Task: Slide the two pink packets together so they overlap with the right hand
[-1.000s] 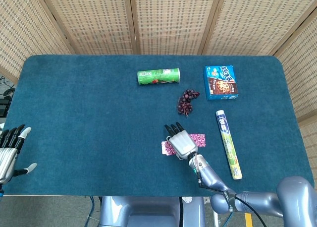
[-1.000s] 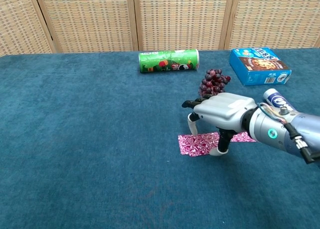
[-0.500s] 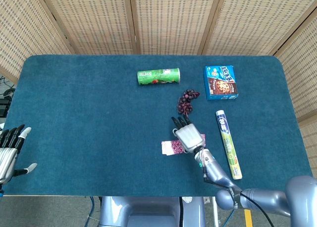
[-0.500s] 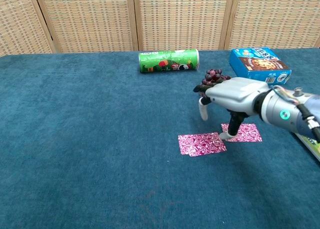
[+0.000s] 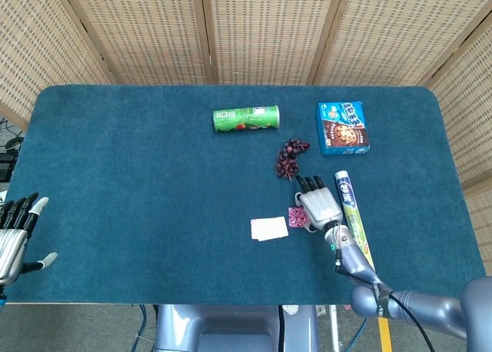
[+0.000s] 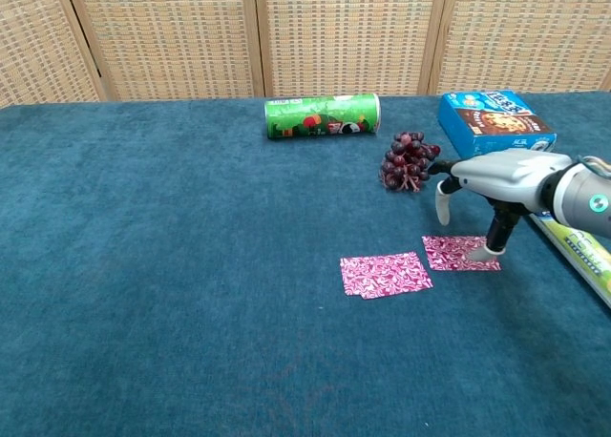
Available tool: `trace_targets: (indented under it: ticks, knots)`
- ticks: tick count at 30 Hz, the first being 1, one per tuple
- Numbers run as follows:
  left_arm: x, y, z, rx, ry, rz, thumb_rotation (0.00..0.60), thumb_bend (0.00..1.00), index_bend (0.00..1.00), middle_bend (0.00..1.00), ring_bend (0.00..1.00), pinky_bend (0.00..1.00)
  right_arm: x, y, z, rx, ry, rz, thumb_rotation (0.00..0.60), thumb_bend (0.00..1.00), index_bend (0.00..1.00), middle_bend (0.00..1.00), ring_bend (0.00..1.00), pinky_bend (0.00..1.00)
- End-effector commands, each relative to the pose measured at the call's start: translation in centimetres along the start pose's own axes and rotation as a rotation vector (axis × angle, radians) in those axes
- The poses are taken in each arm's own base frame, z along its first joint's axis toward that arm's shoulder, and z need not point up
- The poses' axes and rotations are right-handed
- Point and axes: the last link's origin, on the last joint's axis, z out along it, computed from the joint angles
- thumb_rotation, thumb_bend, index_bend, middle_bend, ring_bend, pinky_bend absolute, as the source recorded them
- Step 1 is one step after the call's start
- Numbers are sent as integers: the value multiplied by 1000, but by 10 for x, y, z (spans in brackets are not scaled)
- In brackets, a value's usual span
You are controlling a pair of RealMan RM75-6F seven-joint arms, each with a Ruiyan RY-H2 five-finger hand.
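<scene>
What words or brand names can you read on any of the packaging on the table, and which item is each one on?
None can be read with confidence.
Green can: printed lettering and pictures, too small to read.
Blue box: a top line of characters, blurred.
Long roll: print along its length, illegible.
Left pink packet and right pink packet: only a pattern, no visible text.

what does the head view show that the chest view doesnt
Only the head view shows the left hand, open at the table's near-left edge, and the whole foil roll. Only the chest view shows the right hand's fingers reaching down to the right pink packet. Both show the left pink packet, grapes, green can and blue box.
</scene>
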Motion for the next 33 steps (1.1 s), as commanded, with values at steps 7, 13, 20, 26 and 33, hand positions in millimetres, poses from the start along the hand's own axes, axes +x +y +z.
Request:
trace_targets:
  ticks: [7, 13, 20, 26, 33]
  knots:
    - [0, 0, 0, 0, -1, -2, 600, 0, 0, 0, 0, 0, 2, 3, 4, -49, -39, 35, 600, 192, 307, 0, 0, 0]
    - [0, 0, 0, -2, -3, -5, 600, 0, 0, 0, 0, 0, 0, 1, 3, -54, -56, 42, 600, 158, 307, 0, 0, 0]
    - [0, 0, 0, -2, -1, -4, 600, 0, 0, 0, 0, 0, -5, -4, 5, -36, -39, 39, 600, 181, 307, 0, 0, 0]
    - [0, 0, 0, -1, -1, -3, 600, 0, 0, 0, 0, 0, -12, -4, 6, -33, -41, 35, 600, 191, 307, 0, 0, 0]
    - [0, 0, 0, -1, -1, -4, 600, 0, 0, 0, 0, 0, -15, -2, 8, -38, -52, 36, 600, 208, 307, 0, 0, 0]
